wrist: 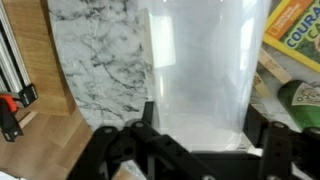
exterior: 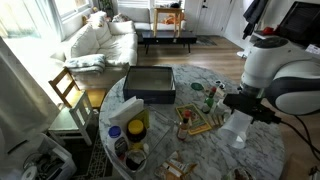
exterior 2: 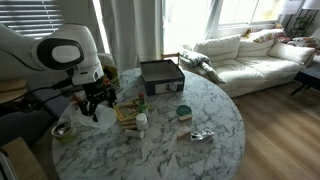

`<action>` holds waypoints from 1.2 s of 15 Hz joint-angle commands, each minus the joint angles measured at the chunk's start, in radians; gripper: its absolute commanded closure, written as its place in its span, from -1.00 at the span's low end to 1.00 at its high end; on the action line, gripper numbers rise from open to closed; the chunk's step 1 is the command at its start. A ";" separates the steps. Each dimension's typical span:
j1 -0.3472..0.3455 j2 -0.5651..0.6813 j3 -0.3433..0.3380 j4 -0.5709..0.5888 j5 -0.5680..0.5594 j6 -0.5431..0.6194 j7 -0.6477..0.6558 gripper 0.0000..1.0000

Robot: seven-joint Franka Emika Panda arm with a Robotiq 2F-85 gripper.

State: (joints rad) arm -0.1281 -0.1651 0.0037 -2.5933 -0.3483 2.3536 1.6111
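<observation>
Clear cup (wrist: 200, 70) — beside it, "COURA…" book (wrist: 291, 32)

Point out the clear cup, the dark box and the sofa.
Cup (wrist: 205, 70): wrist view, on its clear side wall.
Box (exterior: 150, 83): an exterior view, on its open top.
Sofa (exterior 2: 250, 60): an exterior view, on its cushions.

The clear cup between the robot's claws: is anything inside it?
In the wrist view the clear cup looks empty; its frosted wall shows only pale haze. The gripper straddles it, and its dark frame covers the cup's near end, so something small there cannot be ruled out.
</observation>
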 commanded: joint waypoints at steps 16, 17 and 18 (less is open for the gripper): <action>0.143 0.055 0.167 -0.021 -0.650 -0.124 0.527 -0.17; 0.151 0.067 0.165 -0.021 -0.681 -0.135 0.550 -0.17; 0.159 0.079 0.164 -0.020 -0.713 -0.152 0.578 -0.17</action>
State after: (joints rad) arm 0.0042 -0.1203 0.1701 -2.6060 -0.9710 2.2448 2.0950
